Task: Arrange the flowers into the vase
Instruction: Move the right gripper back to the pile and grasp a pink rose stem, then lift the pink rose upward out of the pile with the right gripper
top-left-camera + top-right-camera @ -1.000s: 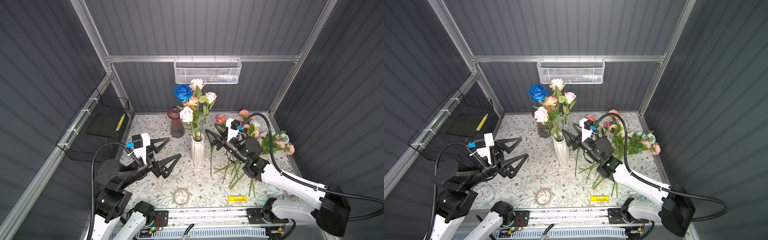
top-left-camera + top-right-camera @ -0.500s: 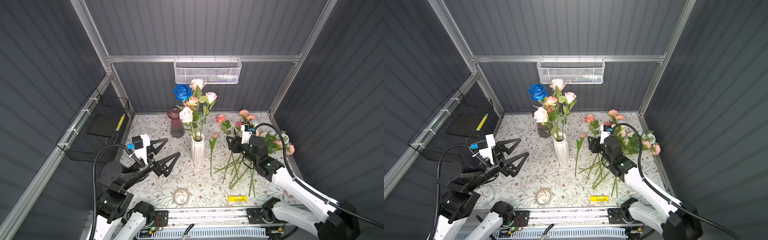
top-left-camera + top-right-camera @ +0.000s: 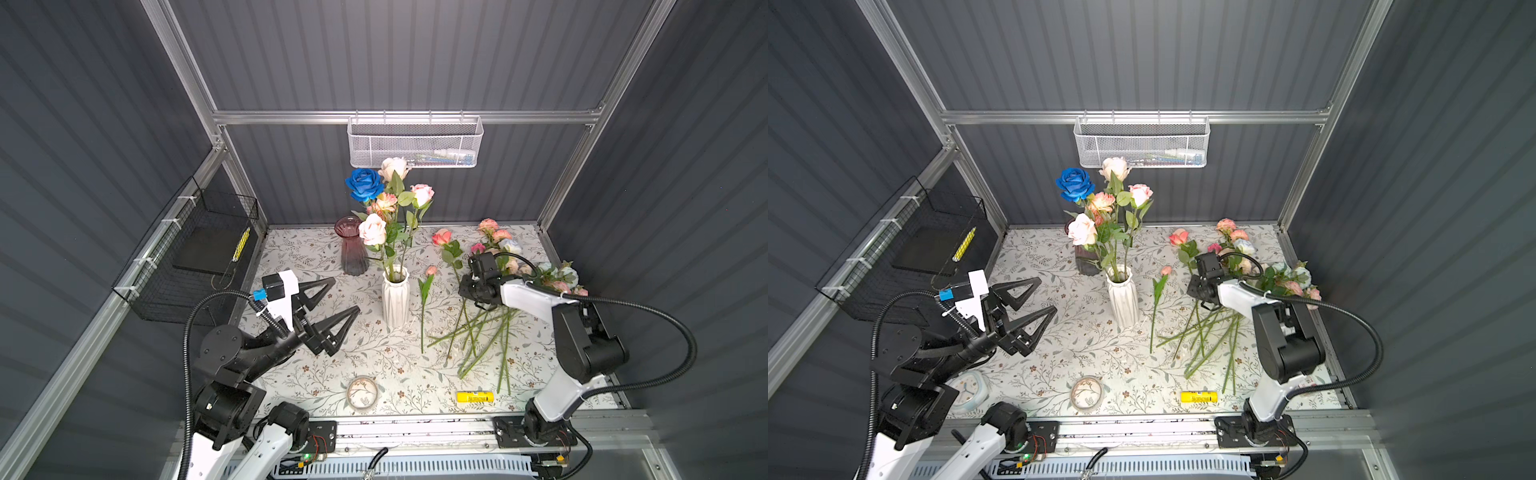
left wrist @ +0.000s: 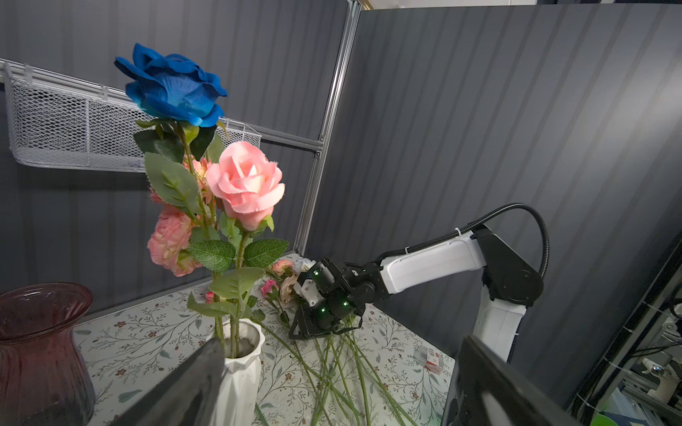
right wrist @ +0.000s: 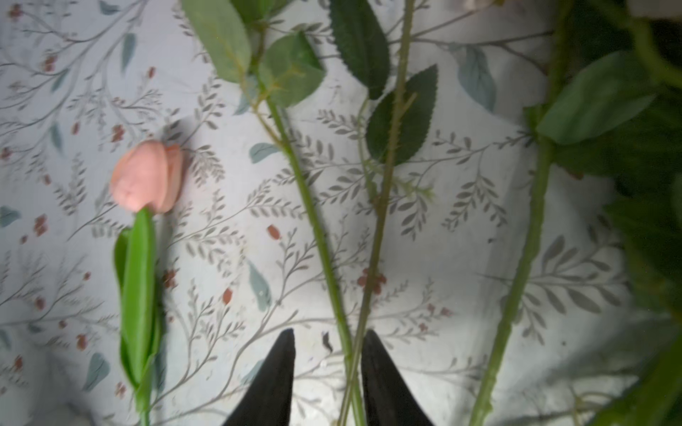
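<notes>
Task approx. a third done, my guess. Biggest lot = loose flowers (image 3: 492, 332) heaped on the table (image 3: 324, 374) right of ctr. Stems are crossed, heads toward the back wall; eight or so to go. Next: bunch (image 3: 372, 228) standing in the white vase (image 3: 395, 301) at ctr, five heads up, i.e. deep blue rose (image 3: 365, 185), cream, two pink, one peach. Smallest: lone pink bud (image 3: 431, 271) flat on table btw vase and heap.

Right arm reaches low over the heap, wrist bent down. The right gripper (image 5: 328, 337) has tips near table level, jaws part-way apart w/ two crossed stems (image 5: 331, 284) in the gap, not pinched as far as seen. Left arm raised left of vase; the left gripper (image 3: 345, 295) is spread wide, empty, pointing at vase.
</notes>
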Motion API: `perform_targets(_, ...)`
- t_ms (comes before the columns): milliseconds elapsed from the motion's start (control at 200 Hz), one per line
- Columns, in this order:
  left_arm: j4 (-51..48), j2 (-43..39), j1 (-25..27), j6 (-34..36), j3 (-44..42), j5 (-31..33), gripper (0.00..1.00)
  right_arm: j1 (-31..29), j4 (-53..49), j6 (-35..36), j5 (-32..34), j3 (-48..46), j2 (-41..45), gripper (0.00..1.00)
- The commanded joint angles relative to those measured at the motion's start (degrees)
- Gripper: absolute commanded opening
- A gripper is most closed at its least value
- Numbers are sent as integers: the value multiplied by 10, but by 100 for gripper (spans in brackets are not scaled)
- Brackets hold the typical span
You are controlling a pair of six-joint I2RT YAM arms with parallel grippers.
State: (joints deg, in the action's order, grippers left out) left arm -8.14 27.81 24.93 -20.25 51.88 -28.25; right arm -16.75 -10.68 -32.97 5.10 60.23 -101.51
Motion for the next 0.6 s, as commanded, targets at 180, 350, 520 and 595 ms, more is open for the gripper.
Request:
perform_targets(180, -10, -17, 1, -3, 11, 3, 100, 8, -82, -17, 54, 77, -77, 31)
perform_targets(350, -10, -19, 1, -2, 11, 6, 100, 8, -104, -9, 43, 106, -103, 26)
perform_targets(520, -13, -17, 1, -2, 13, 4, 100, 9, -94, -5, 26, 102, -104, 14)
perform_targets(595, -13, -17, 1, -2, 15, 4, 100, 9, -73, 2, 21, 89, -89, 9)
